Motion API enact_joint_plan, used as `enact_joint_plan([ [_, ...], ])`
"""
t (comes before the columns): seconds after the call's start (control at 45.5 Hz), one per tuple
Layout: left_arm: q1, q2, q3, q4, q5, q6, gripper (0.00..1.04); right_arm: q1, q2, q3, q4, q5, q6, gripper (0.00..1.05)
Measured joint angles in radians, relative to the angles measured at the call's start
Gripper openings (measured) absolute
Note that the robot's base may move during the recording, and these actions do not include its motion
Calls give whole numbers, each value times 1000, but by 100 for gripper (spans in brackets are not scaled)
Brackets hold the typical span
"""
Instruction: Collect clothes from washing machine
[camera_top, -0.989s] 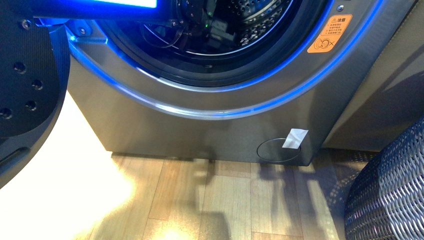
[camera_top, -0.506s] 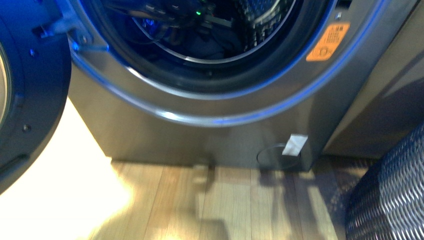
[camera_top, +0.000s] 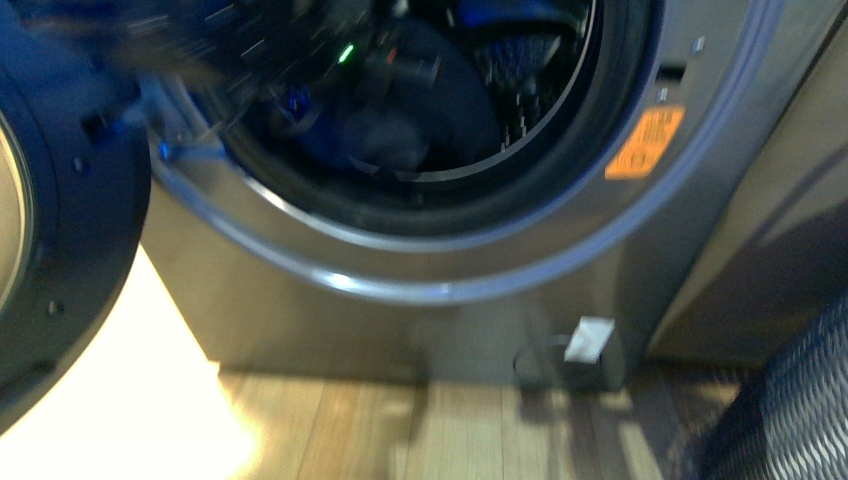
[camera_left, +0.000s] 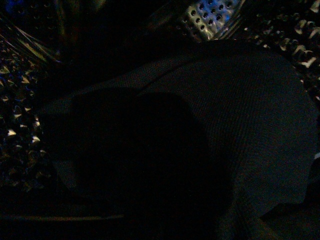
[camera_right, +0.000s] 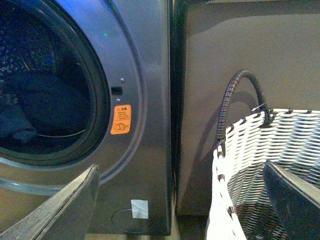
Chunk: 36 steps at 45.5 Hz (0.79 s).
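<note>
Your left gripper (camera_top: 398, 66) sits deep inside the drum (camera_left: 210, 17) at the end of the left arm (camera_top: 290, 45). The front view is smeared with blur there and the left wrist view is very dim, so you cannot tell whether its jaws are apart or closed, or whether they hold any cloth. The clothes (camera_top: 405, 115), a dark blue ribbed heap, lie on the drum floor close by it. The main risk is closing blind: you could pinch only a thin fold that slips free on the lift, or press the fingers into the perforated steel. Coming out, the arm could clip the dark rim (camera_top: 300, 205) of the washing machine (camera_top: 420, 310), or the open door (camera_top: 70, 250) on the left. A trailing end could catch on that rim or drag onto the floor (camera_top: 400, 430). Your right gripper (camera_right: 181, 172) has its fingers (camera_right: 65, 200) spread wide and empty, near the basket (camera_right: 250, 145) on the right, well apart from the opening. A loose hold could drop the clothes before they reach the basket.
</note>
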Motion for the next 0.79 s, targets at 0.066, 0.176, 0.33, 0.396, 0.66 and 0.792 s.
enact_joint_plan([
  [0.066,-4,-48,-69,23,14,3,13,0,0,0,0,0,0,97],
  [0.176,-18,-163,-212,62,50,18,13,0,0,0,0,0,0,97],
  [0.33,-31,-316,-322,54,105,20,13,0,0,0,0,0,0,97],
  [0.396,-31,-383,-332,32,132,18,13,0,0,0,0,0,0,97],
  [0.66,-52,-640,-317,-121,233,16,13,0,0,0,0,0,0,97],
  [0.792,-84,-712,-254,-198,247,14,13,0,0,0,0,0,0,97],
])
